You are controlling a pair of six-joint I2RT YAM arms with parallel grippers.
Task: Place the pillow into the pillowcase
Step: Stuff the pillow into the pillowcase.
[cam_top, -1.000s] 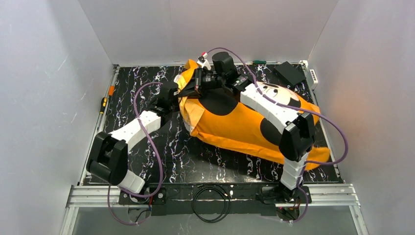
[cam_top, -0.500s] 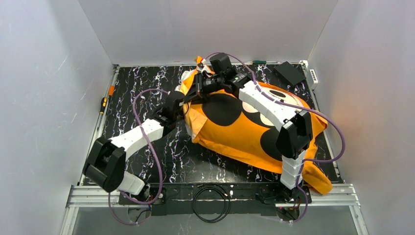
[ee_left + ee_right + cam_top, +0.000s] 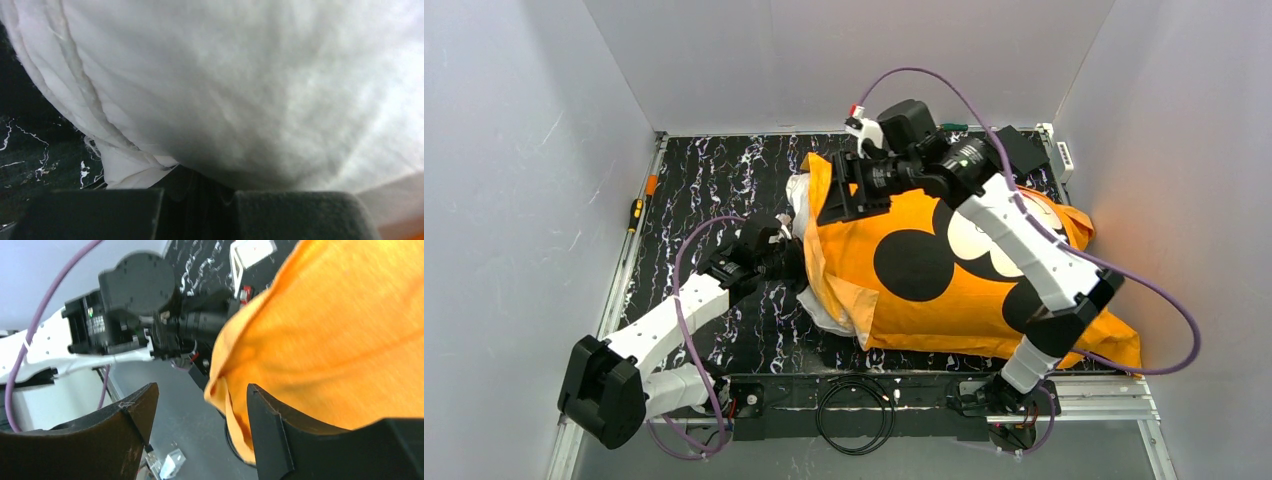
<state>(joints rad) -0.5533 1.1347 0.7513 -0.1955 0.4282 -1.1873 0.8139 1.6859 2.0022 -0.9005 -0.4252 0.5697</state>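
The right gripper (image 3: 200, 390), its jaws apart and the hem of the orange pillowcase (image 3: 924, 320) just beside them, should, I think, take that hem and draw it toward the closed left gripper (image 3: 784, 262), which presses the bare end of the pillow (image 3: 225, 75).

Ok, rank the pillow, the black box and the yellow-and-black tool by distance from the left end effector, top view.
1. pillow, right against the left end effector.
2. yellow-and-black tool, at the left table edge.
3. black box, far right corner.
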